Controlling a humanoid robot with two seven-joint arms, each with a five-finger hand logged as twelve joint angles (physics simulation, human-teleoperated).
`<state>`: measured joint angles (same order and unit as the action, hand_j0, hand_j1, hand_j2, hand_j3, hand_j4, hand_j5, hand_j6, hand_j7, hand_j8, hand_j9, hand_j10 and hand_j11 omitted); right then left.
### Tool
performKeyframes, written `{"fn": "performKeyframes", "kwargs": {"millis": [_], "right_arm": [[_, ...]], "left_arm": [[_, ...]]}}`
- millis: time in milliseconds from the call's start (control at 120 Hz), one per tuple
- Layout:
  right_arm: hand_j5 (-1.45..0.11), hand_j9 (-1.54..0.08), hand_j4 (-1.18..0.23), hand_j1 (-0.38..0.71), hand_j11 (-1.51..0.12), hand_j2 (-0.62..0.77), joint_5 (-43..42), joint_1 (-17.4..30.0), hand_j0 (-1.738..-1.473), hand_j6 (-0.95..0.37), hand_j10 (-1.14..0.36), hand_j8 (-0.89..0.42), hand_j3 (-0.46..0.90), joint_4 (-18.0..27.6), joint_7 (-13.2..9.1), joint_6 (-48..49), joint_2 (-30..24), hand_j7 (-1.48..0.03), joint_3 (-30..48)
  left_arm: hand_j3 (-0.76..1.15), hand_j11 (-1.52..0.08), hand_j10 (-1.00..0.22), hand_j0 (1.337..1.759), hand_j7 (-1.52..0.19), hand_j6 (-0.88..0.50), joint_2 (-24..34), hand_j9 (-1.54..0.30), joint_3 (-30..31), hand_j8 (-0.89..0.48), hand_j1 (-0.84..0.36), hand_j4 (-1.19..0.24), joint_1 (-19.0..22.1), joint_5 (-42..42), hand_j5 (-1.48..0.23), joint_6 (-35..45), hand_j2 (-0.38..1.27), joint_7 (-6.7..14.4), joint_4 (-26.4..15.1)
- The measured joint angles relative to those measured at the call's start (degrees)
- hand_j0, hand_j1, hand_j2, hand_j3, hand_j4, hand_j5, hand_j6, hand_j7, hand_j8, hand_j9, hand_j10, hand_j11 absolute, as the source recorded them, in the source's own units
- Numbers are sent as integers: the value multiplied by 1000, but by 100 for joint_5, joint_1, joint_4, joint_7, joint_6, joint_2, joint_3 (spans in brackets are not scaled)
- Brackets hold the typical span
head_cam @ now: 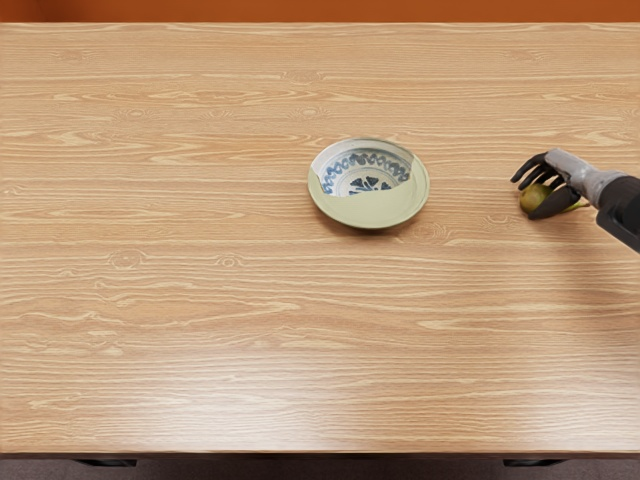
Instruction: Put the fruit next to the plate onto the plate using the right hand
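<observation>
A round plate (368, 182) with a pale green rim and a blue pattern in its well lies on the wooden table, a little right of centre. Well to its right, a small yellow-green fruit (532, 198) rests on the table. My right hand (538, 183) comes in from the right edge and sits directly over the fruit. Its dark fingers (528, 168) are bent over the fruit and the thumb reaches under its near side. The fingers and thumb are curled around the fruit. The hand covers the fruit's right part. The left arm is out of view.
The wooden table (200, 300) fills the whole view, with its far edge at the top against an orange wall. A stretch of bare wood lies between the fruit and the plate.
</observation>
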<state>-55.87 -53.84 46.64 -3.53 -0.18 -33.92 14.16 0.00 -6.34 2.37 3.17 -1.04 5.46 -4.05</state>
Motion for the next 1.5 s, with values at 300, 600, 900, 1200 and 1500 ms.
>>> {"fn": "performKeyframes", "kwargs": {"millis": [300, 600, 900, 1200, 1500], "right_arm": [[-766, -764, -574, 229, -767, 175, 215, -38, -1656, -579, -455, -413, 0, 168, 8, 68, -188, -755, 43], [-757, -751, -568, 227, -750, 179, 462, -153, -1657, -575, -465, -424, 0, 981, -11, 249, -630, -746, 352], [-748, -738, -552, 219, -730, 203, 500, -184, -1658, -562, -493, -449, 0, 1533, -61, 541, -651, -732, 750], [-740, -731, -553, 216, -726, 185, 589, -186, -1658, -560, -487, -446, 0, 1746, -69, 546, -395, -728, 869], [-738, -730, -554, 215, -727, 174, 623, -261, -1658, -560, -487, -447, 0, 1759, -78, 507, -41, -728, 939]], "left_arm": [[0, -1, -1, 1658, -1, -2, 0, -1, 0, -2, 348, -2, -2, 0, -1, 0, 1, 0, 0], [0, -1, -1, 1658, -1, -2, 0, -1, 0, -2, 348, -2, -5, 0, -1, -1, 1, 0, 0], [0, -1, -1, 1658, -1, -2, 0, -1, 0, -2, 348, -2, -7, 0, -1, -1, 0, -1, 0], [0, -1, -1, 1658, -1, -2, 0, -1, 0, -2, 348, -2, -8, 0, -1, -1, 0, -1, 0], [0, -1, -1, 1658, -1, -2, 0, -1, 0, -2, 348, -2, -2, 0, -1, -1, 0, -1, 0]]}}
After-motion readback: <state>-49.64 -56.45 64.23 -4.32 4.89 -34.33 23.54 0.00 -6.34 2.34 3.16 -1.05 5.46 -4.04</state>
